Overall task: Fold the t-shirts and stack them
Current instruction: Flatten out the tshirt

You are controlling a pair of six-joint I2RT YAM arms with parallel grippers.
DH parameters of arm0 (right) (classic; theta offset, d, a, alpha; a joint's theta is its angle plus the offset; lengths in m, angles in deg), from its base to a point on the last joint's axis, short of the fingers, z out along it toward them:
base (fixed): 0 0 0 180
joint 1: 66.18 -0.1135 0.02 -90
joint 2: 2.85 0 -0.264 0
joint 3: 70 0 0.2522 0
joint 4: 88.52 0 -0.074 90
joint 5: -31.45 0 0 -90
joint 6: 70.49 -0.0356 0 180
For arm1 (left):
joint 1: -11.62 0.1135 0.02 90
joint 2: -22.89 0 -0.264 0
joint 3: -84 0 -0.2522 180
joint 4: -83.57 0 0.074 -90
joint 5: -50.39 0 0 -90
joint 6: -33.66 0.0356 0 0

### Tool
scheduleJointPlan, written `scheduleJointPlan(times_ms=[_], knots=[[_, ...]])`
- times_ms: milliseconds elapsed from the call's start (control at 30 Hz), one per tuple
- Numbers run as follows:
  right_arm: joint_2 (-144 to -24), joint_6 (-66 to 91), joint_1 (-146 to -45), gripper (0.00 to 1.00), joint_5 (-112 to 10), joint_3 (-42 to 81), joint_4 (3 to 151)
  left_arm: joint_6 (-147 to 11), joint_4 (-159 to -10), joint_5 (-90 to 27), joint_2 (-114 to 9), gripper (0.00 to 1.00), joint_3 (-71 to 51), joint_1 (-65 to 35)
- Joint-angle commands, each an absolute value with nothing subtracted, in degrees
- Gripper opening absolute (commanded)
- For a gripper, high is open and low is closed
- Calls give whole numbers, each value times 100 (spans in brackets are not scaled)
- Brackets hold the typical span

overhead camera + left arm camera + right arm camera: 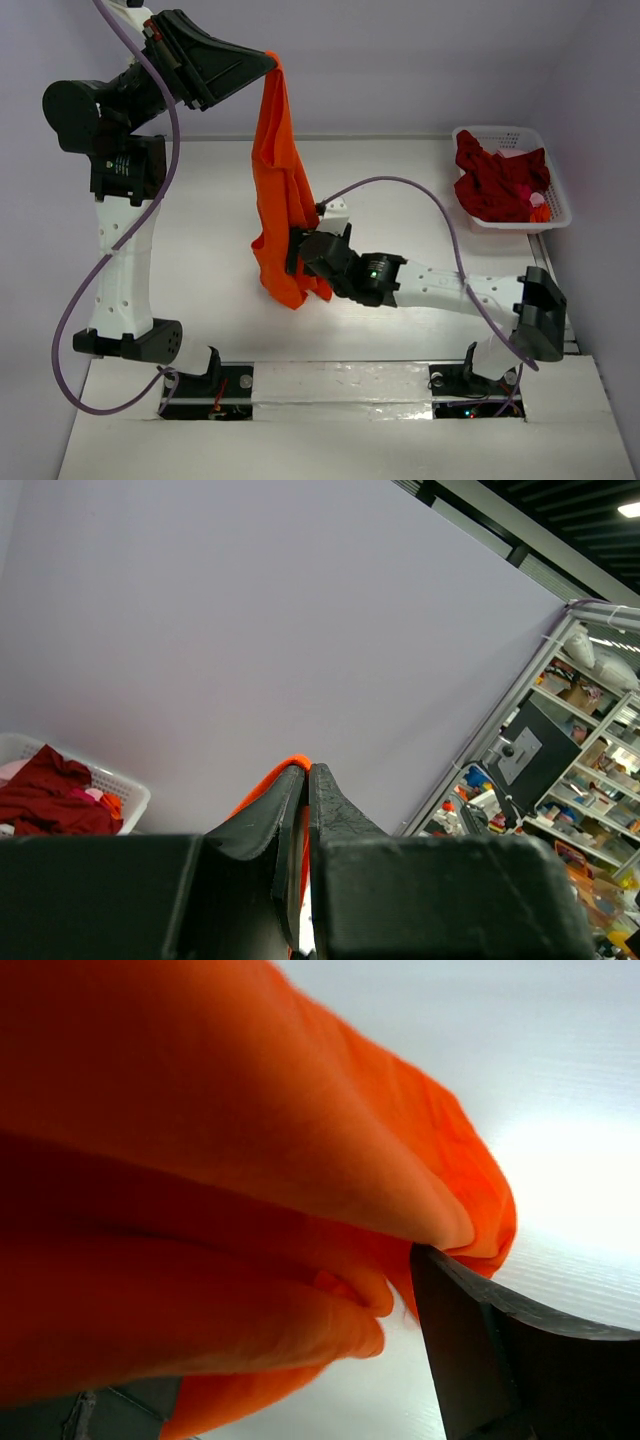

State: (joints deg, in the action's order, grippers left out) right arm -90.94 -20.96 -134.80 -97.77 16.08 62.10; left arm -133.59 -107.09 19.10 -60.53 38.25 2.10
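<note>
Left end effector (269,61) clamps hanging orange t-shirt (279,172).

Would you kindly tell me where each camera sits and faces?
Top external: above, behind the bases, looking down on the table; both arms show.
Left wrist: on the raised left gripper, facing the wall; shut fingers pinch the orange t-shirt.
Right wrist: low, facing that shirt; one finger of the open right gripper shows.
Shared: top and left wrist see the basket holding the crimson t-shirt.

Orange t-shirt (280,180) hangs vertically, bunched into a long drape, centre-left of the top view. Crimson t-shirt (497,185) is crumpled in a heap, upper right.
</note>
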Motion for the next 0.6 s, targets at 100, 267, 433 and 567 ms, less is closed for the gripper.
scheduleJointPlan(times_ms=[100,267,433,567], knots=[[-9355,-2268,-13465,86,-9660,1426,6937,-13403,-11150,1831,-5841,0,3940,239],[-9206,-2443,-13465,84,-9704,1241,7007,-13403,-11158,1839,-5850,0,3923,239],[-9311,-2654,-13465,81,-9643,1144,7016,-13412,-11158,1830,-5876,0,3958,239],[-9443,-2787,-13465,73,-9564,1100,6998,-13394,-11150,1839,-5876,0,3932,239]])
